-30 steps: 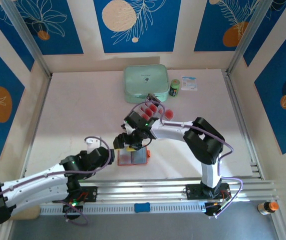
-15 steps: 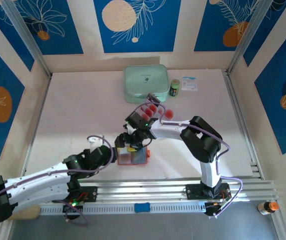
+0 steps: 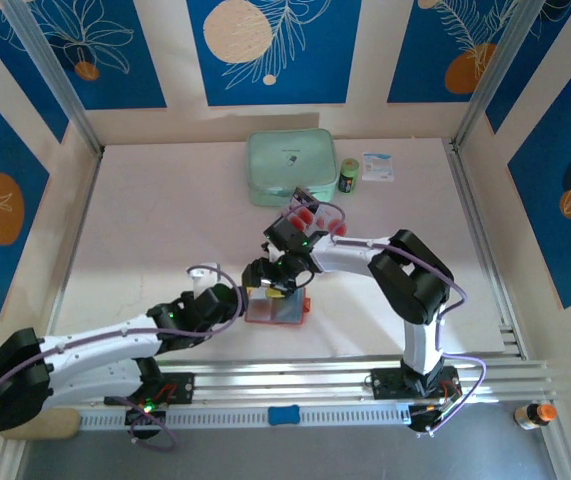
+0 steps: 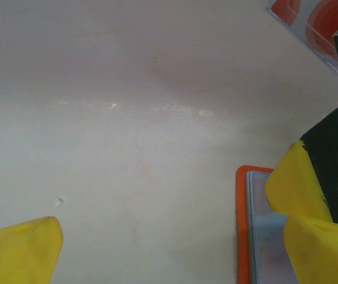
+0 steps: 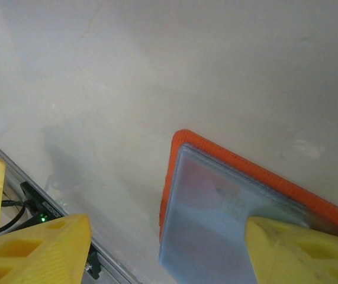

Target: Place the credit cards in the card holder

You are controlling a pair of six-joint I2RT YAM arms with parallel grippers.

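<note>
Top external: card holder [image 3: 277,308] lies open on the surface [image 3: 145,220], credit cards [image 3: 308,214] apart from it, loading seemingly not started; left fingers [image 4: 15,248] and right fingers [image 5: 38,248] wide, empty.

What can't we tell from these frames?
Card count: top view, the right arm hides part of the credit cards; left wrist view cuts them at the corner.
Card holder contents: right wrist view, sleeve too cloudy; top view, the right claw sits over it.
Green bottle label: top view, too small.

Right arm [image 3: 350,256] at card holder [image 3: 290,312]
</note>
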